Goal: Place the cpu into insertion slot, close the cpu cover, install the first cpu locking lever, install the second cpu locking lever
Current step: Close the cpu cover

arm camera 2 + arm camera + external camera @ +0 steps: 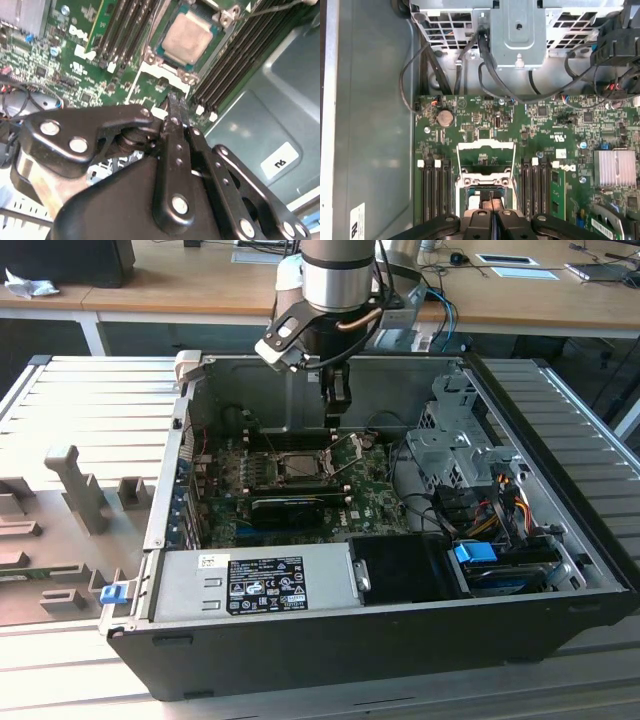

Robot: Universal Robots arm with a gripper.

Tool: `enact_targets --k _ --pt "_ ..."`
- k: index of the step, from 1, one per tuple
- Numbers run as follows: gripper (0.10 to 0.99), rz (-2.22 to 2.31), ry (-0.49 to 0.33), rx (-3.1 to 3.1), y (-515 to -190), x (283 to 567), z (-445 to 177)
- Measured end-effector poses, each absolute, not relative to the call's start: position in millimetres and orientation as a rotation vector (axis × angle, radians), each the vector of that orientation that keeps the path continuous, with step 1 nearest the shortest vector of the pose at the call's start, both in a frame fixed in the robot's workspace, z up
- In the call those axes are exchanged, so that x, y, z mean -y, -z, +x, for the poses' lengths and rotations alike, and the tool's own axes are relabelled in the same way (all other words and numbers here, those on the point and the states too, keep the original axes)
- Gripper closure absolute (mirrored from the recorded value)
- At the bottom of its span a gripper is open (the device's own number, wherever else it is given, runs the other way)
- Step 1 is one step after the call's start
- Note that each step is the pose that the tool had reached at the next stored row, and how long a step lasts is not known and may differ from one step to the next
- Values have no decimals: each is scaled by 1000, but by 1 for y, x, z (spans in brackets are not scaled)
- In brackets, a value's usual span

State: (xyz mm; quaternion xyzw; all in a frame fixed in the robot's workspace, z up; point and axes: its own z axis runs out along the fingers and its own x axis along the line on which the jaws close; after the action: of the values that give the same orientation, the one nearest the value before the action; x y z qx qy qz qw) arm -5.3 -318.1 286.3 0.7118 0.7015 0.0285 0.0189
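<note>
The cpu (187,37) lies flat in the insertion slot (165,50), silvery top up. In the exterior view the slot (300,466) sits mid-board inside the open computer case. The cpu cover (486,157) is swung open away from the slot (487,191); from outside the cover (347,446) stands tilted up at the slot's far right side. My gripper (337,422) hangs just above the board beside the raised cover. Its two fingers are pressed together with nothing between them, in both wrist views (172,97) (491,200). A thin metal lever (270,7) runs beside the slot.
Memory slots (432,192) flank the slot on both sides. A long black card (290,505) lies nearer the front, then the power supply (255,585). A drive cage (455,455) and cable bundle (490,510) fill the exterior view's right. The case walls (330,650) enclose everything.
</note>
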Motion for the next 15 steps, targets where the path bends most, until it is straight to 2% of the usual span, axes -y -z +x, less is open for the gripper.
enact_targets --k 15 --pt "980 2210 -89 -2178 -286 318 8"
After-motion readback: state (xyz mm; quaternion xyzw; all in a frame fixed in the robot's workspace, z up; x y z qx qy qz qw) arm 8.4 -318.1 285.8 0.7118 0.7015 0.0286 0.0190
